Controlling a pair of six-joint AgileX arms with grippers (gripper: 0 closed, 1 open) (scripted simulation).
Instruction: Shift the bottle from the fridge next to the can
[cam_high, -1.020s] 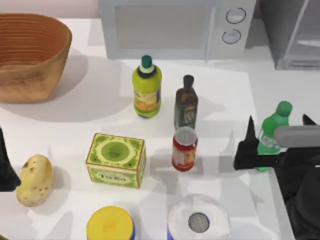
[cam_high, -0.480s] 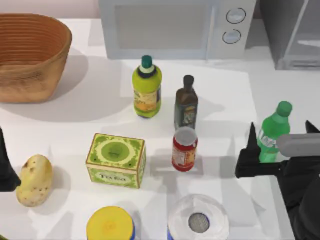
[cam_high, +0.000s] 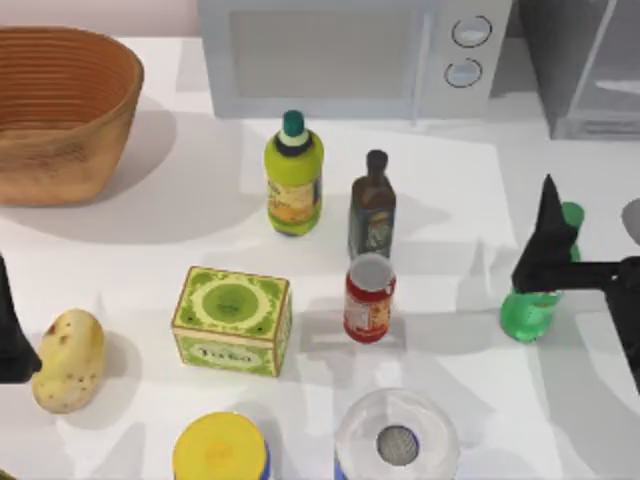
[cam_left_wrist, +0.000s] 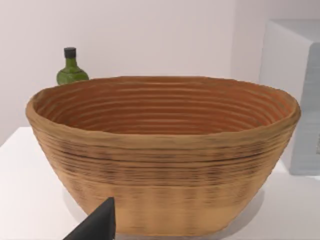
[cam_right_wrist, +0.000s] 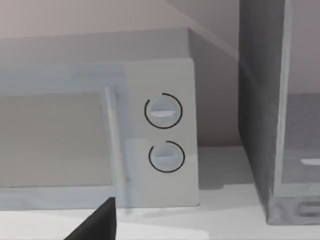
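Note:
The green bottle (cam_high: 527, 312) stands upright on the table's right side, right of the red can (cam_high: 369, 298) with a gap between them. My right gripper (cam_high: 590, 245) hovers above the bottle, open, with one dark finger (cam_high: 548, 235) crossing in front of the bottle's neck and nothing held. The grey fridge (cam_high: 585, 70) stands at the back right corner and appears beside the microwave in the right wrist view as well (cam_right_wrist: 280, 125). My left gripper (cam_high: 10, 330) is parked at the table's left edge, open, facing the basket (cam_left_wrist: 165, 150).
A white microwave (cam_high: 350, 55) lines the back. A woven basket (cam_high: 60, 110) sits back left. A yellow-green bottle (cam_high: 294, 175), brown bottle (cam_high: 372, 205), green box (cam_high: 232, 320), potato (cam_high: 68, 360), yellow-lidded tub (cam_high: 220, 450) and white-lidded container (cam_high: 397, 440) crowd the middle and front.
My right gripper has risen and drawn back from the bottle, its finger now higher in the top view. The bottle stands free on the table.

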